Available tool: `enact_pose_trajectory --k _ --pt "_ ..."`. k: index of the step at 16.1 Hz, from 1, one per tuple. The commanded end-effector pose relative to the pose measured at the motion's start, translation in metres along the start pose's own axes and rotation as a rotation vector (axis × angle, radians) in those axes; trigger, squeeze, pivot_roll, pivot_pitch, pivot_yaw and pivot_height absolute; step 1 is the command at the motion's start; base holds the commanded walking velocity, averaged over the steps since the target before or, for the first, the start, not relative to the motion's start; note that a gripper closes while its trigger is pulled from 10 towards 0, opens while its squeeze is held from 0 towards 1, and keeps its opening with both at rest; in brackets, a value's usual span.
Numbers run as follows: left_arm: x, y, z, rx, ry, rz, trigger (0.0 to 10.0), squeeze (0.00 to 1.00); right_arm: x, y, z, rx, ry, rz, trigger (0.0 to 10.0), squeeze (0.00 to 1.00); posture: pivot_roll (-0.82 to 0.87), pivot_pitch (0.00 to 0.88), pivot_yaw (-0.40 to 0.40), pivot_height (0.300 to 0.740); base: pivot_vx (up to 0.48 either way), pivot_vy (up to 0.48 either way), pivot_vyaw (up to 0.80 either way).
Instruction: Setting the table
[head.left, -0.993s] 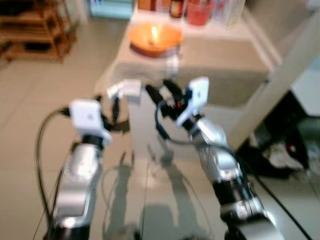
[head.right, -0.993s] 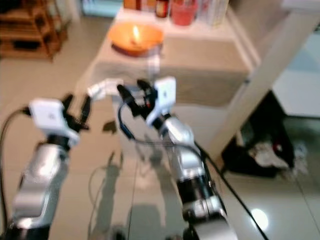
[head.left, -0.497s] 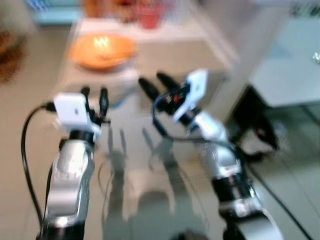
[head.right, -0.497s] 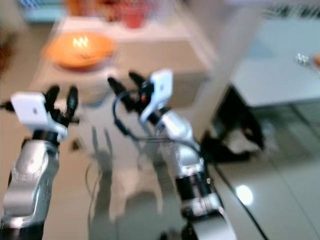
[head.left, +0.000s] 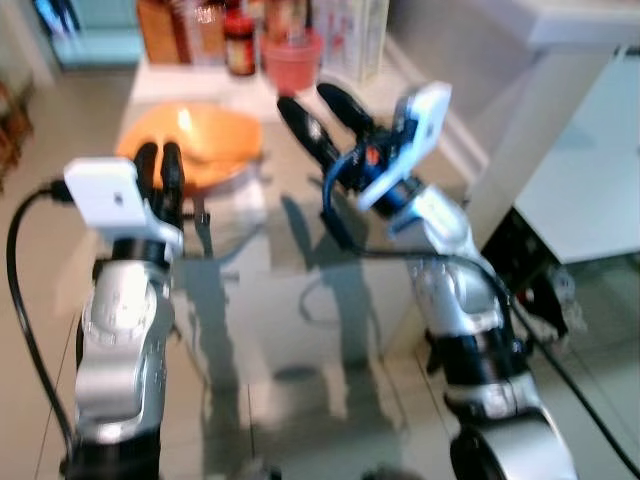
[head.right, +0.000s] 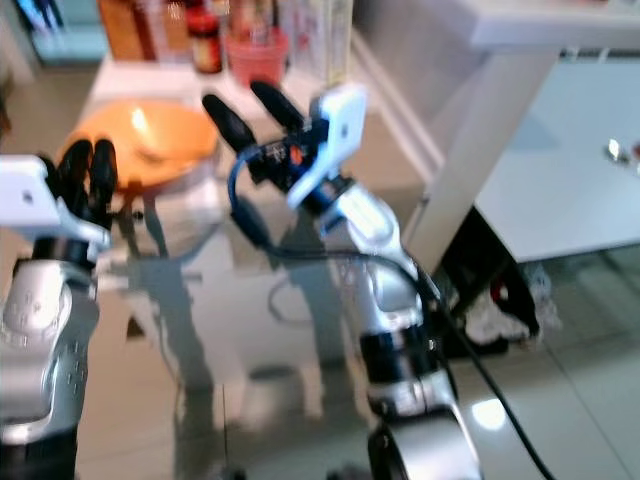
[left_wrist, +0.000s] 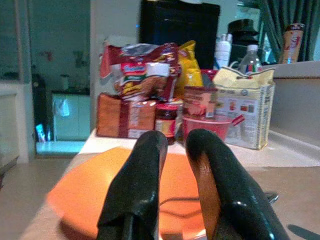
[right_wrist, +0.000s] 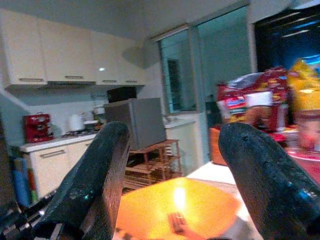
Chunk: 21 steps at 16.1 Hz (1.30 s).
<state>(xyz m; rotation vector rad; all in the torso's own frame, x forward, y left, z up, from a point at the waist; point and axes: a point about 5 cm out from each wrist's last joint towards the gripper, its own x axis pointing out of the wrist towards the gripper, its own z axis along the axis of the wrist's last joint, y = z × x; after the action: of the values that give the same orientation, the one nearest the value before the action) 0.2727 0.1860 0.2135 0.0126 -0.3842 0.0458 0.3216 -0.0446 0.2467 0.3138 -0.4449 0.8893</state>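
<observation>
Here I am at the table (head.left: 330, 250), and little looks set so far. My right hand (head.left: 318, 108), upper middle of the frame, has its fingers spread wide and holds nothing. My left hand (head.left: 160, 172), at left, has its fingers nearly together, also holding nothing. The orange bowl (head.left: 195, 140) sits upper left, just past my left hand; jars and packets (left_wrist: 150, 100) crowd the far edge. Laying places all remains.

Wide orange bowl (head.left: 205, 146) upright on the beige table (head.left: 330, 240), a small utensil lying inside it
</observation>
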Motion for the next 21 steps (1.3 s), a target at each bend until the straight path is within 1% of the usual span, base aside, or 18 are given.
enact_pose_trajectory --k 1,2,3,4,5,6,8,9,10,12,13,14,15,16,17,18,19,21 --pt "0.0 -0.003 0.001 0.001 0.001 0.015 0.0 0.0 -0.008 -0.002 -0.005 0.02 0.041 0.015 10.0 0.0 0.0 0.069 -0.02 0.74 0.371 0.0 0.0" --pt "0.0 0.0 0.0 0.009 0.008 0.039 0.0 0.0 -0.011 -0.001 -0.01 0.034 0.064 0.027 10.0 0.0 0.0 0.071 -0.021 0.74 0.326 0.0 0.0" --pt "0.0 0.003 -0.001 0.003 0.016 0.067 0.0 0.0 -0.014 0.0 -0.013 0.066 0.077 0.042 10.0 0.0 0.0 0.073 -0.02 0.74 0.0 0.0 0.0" --pt "-0.001 0.006 -0.002 0.006 0.023 0.091 10.0 0.0 -0.023 -0.001 -0.019 0.181 0.082 0.066 10.0 0.0 0.0 0.075 -0.021 0.74 0.0 0.0 0.0" --pt "-0.001 0.007 -0.003 0.012 0.028 0.107 10.0 0.0 -0.03 -0.002 -0.025 0.237 0.101 0.081 10.0 0.0 -0.01 0.075 -0.018 0.74 0.0 0.0 0.0" --pt "-0.001 0.009 -0.004 0.021 0.037 0.132 10.0 0.0 -0.045 -0.005 -0.037 0.367 0.115 0.114 10.0 0.0 -0.01 0.076 -0.017 0.74 0.0 0.0 0.0" --pt "-0.001 0.011 -0.004 0.021 0.036 0.141 10.0 0.0 -0.05 -0.008 -0.042 0.42 0.106 0.124 10.0 0.0 0.0 0.078 -0.012 0.74 0.0 0.0 0.0" --pt "0.0 0.012 -0.002 0.021 0.032 0.148 10.0 0.0 -0.047 -0.009 -0.045 0.39 0.107 0.143 10.0 0.0 0.0 0.079 -0.007 0.74 0.0 0.0 0.0" --pt "0.0 0.012 -0.002 0.021 0.032 0.148 10.0 0.0 -0.047 -0.009 -0.045 0.39 0.107 0.143 10.0 0.0 0.0 0.079 -0.007 0.74 0.0 0.0 0.0" --pt "-0.002 0.012 -0.001 0.027 0.033 0.152 10.0 0.0 -0.038 -0.013 -0.047 0.313 0.116 0.15 10.0 0.0 0.01 0.082 -0.006 0.74 0.0 0.0 0.0" --pt "-0.004 0.011 -0.002 0.036 0.04 0.14 10.0 0.0 -0.028 -0.015 -0.046 0.248 0.118 0.158 10.0 0.0 0.02 0.083 -0.007 0.74 0.0 0.0 0.0" --pt "-0.006 0.01 -0.003 0.041 0.044 0.134 10.0 0.0 -0.026 -0.015 -0.047 0.22 0.129 0.162 10.0 0.0 0.03 0.081 -0.009 0.74 0.0 0.0 0.0" --pt "-0.007 0.007 -0.005 0.039 0.053 0.122 10.0 0.0 -0.023 -0.02 -0.052 0.145 0.167 0.122 10.0 0.0 0.03 0.084 -0.014 0.74 0.0 0.0 0.0" --pt "-0.008 0.006 -0.005 0.037 0.055 0.117 10.0 0.0 -0.023 -0.023 -0.054 0.121 0.176 0.099 10.0 0.0 0.03 0.084 -0.014 0.74 0.0 0.0 0.0" --pt "-0.01 0.003 -0.006 0.036 0.059 0.101 10.0 0.0 -0.019 -0.04 -0.05 0.058 0.155 -0.015 10.0 0.0 0.04 0.09 -0.016 0.74 0.0 0.0 0.0" --pt "-0.011 0.001 -0.007 0.033 0.066 0.095 10.0 0.0 -0.017 -0.045 -0.047 0.066 0.128 -0.037 10.0 0.0 0.04 0.09 -0.016 0.74 0.0 0.0 0.0" --pt "-0.012 0.0 -0.007 0.032 0.069 0.088 10.0 0.0 -0.015 -0.046 -0.045 0.082 0.113 -0.029 10.0 0.0 0.05 0.095 -0.015 0.74 0.0 0.0 0.0" --pt "-0.014 -0.003 -0.007 0.034 0.073 0.08 10.0 0.0 -0.01 -0.043 -0.047 0.089 0.106 0.012 10.0 0.0 0.05 0.101 -0.014 0.74 0.0 0.0 0.0"
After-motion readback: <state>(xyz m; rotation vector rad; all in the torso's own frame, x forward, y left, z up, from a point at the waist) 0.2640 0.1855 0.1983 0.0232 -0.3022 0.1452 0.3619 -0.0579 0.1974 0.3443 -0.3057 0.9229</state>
